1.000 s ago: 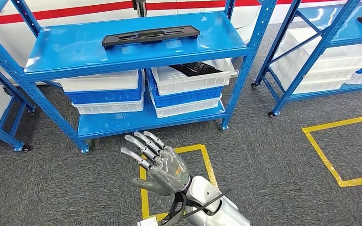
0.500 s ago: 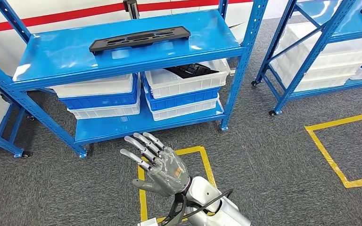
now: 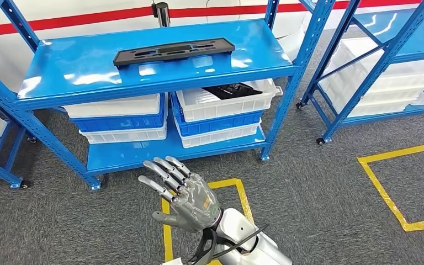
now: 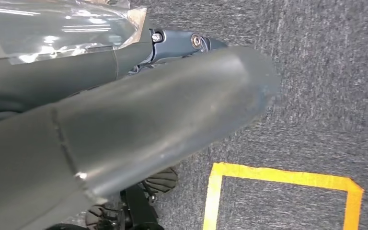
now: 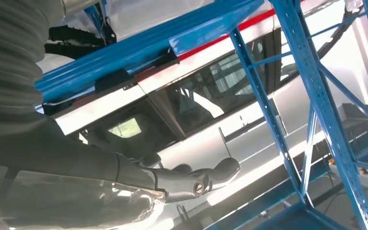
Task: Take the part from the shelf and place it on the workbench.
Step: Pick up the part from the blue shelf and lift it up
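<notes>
1. Risk, as I judge it: the part (image 3: 174,51) is long and flat, so an off-centre grasp could tip it off the shelf (image 3: 77,83).
2. The part lies on the shelf's top deck, well beyond the right hand (image 3: 183,197), which is empty with fingers spread.
3. Left hand: cannot tell.

Workshop: blue steel shelving (image 3: 160,61), stacked bins (image 3: 221,107).
</notes>
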Motion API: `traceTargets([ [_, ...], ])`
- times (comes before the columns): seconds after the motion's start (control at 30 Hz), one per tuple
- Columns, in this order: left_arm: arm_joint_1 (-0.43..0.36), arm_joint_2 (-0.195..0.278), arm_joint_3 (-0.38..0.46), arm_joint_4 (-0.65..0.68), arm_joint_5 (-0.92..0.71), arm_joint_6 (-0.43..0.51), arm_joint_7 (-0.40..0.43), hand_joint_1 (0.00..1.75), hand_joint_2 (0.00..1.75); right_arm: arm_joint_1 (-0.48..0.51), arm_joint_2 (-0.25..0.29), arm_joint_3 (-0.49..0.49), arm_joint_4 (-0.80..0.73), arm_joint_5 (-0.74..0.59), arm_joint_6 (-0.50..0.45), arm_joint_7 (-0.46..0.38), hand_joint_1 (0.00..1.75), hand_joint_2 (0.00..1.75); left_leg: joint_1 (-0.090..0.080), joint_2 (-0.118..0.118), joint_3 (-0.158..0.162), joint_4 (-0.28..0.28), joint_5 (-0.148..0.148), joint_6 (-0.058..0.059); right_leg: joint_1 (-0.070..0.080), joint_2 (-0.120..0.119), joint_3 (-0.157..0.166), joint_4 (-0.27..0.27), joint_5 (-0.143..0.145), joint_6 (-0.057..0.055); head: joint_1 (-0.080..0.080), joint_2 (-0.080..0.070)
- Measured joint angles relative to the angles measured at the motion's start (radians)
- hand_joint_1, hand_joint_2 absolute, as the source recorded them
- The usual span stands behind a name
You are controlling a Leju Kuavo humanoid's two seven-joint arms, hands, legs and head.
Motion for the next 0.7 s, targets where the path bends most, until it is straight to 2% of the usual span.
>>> traceTargets([
  [0.03, 0.001, -0.001, 0.0, 0.0, 0.0, 0.0, 0.0, 0.0, 0.0, 0.001, 0.0, 0.0, 0.0, 0.0, 0.001, 0.0, 0.0, 1.75, 0.0, -0.002, 0.006, 0.0, -0.005, -0.002, -0.001, 0.0, -0.005, -0.019, 0.019, 0.01, 0.0, 0.0],
  [0.1, 0.002, -0.002, 0.001, 0.0, 0.0, 0.0, 0.0, 0.0, 0.0, 0.001, 0.0, 0.001, 0.0, 0.0, 0.004, 0.001, 0.0, 1.75, 0.0, -0.005, 0.025, 0.0, -0.019, -0.009, -0.005, 0.0, 0.033, -0.147, 0.1, 0.033, 0.0, 0.0],
  [0.13, 0.001, -0.003, 0.001, 0.0, 0.0, 0.0, 0.0, 0.0, 0.0, 0.001, -0.001, 0.001, 0.0, 0.0, 0.006, 0.002, 0.0, 1.75, -0.001, -0.007, 0.034, 0.002, -0.027, -0.014, -0.006, -0.001, 0.053, -0.212, 0.131, 0.034, 0.0, 0.0],
  [0.17, 0.001, -0.003, 0.002, 0.001, 0.0, 0.001, 0.0, 0.0, 0.0, 0.001, -0.001, 0.001, 0.0, 0.0, 0.008, 0.002, 0.0, 1.75, -0.002, -0.007, 0.039, 0.003, -0.034, -0.019, -0.005, -0.003, 0.069, -0.254, 0.146, 0.026, 0.0, 0.0],
  [0.2, 0.0, -0.002, 0.003, 0.001, 0.0, 0.001, 0.0, 0.0, 0.0, 0.002, -0.001, 0.001, 0.0, 0.0, 0.01, 0.002, 0.0, 1.75, -0.003, -0.007, 0.041, 0.005, -0.039, -0.024, -0.005, -0.003, 0.074, -0.27, 0.152, 0.013, 0.0, 0.0],
  [0.27, 0.0, -0.001, 0.004, 0.002, -0.001, 0.002, 0.0, 0.0, 0.0, 0.002, 0.0, 0.001, 0.0, 0.0, 0.013, 0.003, 0.0, 1.75, -0.005, -0.006, 0.042, 0.012, -0.046, -0.035, -0.007, -0.004, 0.08, -0.271, 0.15, -0.015, 0.0, 0.0],
  [0.33, -0.001, -0.002, 0.004, 0.002, -0.002, 0.003, 0.0, 0.0, 0.0, -0.001, 0.003, 0.002, 0.0, 0.0, 0.014, 0.003, 0.0, 1.75, -0.002, -0.003, 0.033, 0.044, -0.056, -0.044, -0.015, -0.003, 0.094, -0.275, 0.151, -0.029, -0.001, 0.0],
  [0.37, -0.003, -0.002, 0.004, 0.002, -0.003, 0.003, 0.0, 0.0, 0.0, -0.003, 0.005, 0.002, 0.0, 0.0, 0.015, 0.003, 0.0, 1.75, 0.001, 0.0, 0.013, 0.083, -0.067, -0.05, -0.017, -0.003, 0.102, -0.276, 0.149, -0.034, -0.002, 0.0],
  [0.4, -0.004, -0.002, 0.004, 0.003, -0.004, 0.003, 0.0, 0.0, 0.0, -0.005, 0.007, 0.002, 0.0, 0.0, 0.016, 0.003, 0.0, 1.75, 0.004, 0.002, -0.021, 0.139, -0.086, -0.056, -0.017, -0.003, 0.108, -0.277, 0.145, -0.038, -0.001, 0.0],
  [0.47, -0.003, -0.002, 0.004, 0.004, -0.004, 0.003, 0.0, 0.0, 0.0, -0.005, 0.008, 0.002, 0.0, 0.0, 0.017, 0.003, 0.0, 1.75, 0.01, 0.004, -0.105, 0.259, -0.132, -0.066, -0.016, -0.002, 0.115, -0.277, 0.135, -0.043, -0.002, 0.0],
  [0.5, -0.002, -0.002, 0.004, 0.004, -0.004, 0.003, 0.0, 0.0, 0.0, -0.004, 0.008, 0.002, 0.0, 0.0, 0.018, 0.003, 0.0, 1.75, 0.012, 0.005, -0.136, 0.287, -0.137, -0.069, -0.016, -0.001, 0.12, -0.277, 0.129, -0.043, -0.002, 0.0],
  [0.53, -0.001, -0.002, 0.004, 0.004, -0.004, 0.003, 0.0, 0.0, 0.0, -0.004, 0.008, 0.002, 0.0, 0.0, 0.018, 0.003, 0.0, 1.75, 0.014, 0.005, -0.148, 0.281, -0.121, -0.07, -0.016, 0.0, 0.127, -0.277, 0.123, -0.043, -0.002, 0.0],
  [0.57, -0.001, -0.002, 0.004, 0.004, -0.004, 0.003, 0.0, 0.0, 0.0, -0.004, 0.008, 0.002, 0.0, 0.0, 0.018, 0.003, 0.0, 1.75, 0.014, 0.006, -0.14, 0.238, -0.083, -0.068, -0.016, 0.001, 0.137, -0.277, 0.117, -0.041, -0.002, 0.0],
  [0.6, -0.001, -0.002, 0.004, 0.004, -0.004, 0.003, 0.0, 0.0, 0.0, -0.004, 0.008, 0.002, 0.0, 0.0, 0.018, 0.003, 0.0, 1.75, 0.015, 0.006, -0.118, 0.171, -0.034, -0.064, -0.016, 0.001, 0.146, -0.278, 0.109, -0.039, -0.002, 0.0],
  [0.63, -0.001, -0.001, 0.004, 0.004, -0.004, 0.003, 0.0, 0.0, 0.0, -0.004, 0.009, 0.002, 0.0, 0.0, 0.019, 0.003, 0.0, 1.75, 0.013, 0.007, -0.095, 0.109, -0.001, -0.06, -0.015, 0.001, 0.157, -0.279, 0.102, -0.035, -0.002, 0.0],
  [0.7, -0.001, -0.001, 0.004, 0.005, -0.005, 0.003, 0.001, 0.0, 0.0, -0.004, 0.01, 0.002, 0.0, 0.0, 0.019, 0.003, 0.0, 1.75, 0.006, 0.008, -0.067, 0.037, 0.013, -0.047, -0.012, 0.0, 0.165, -0.283, 0.092, -0.025, -0.002, 0.0],
])
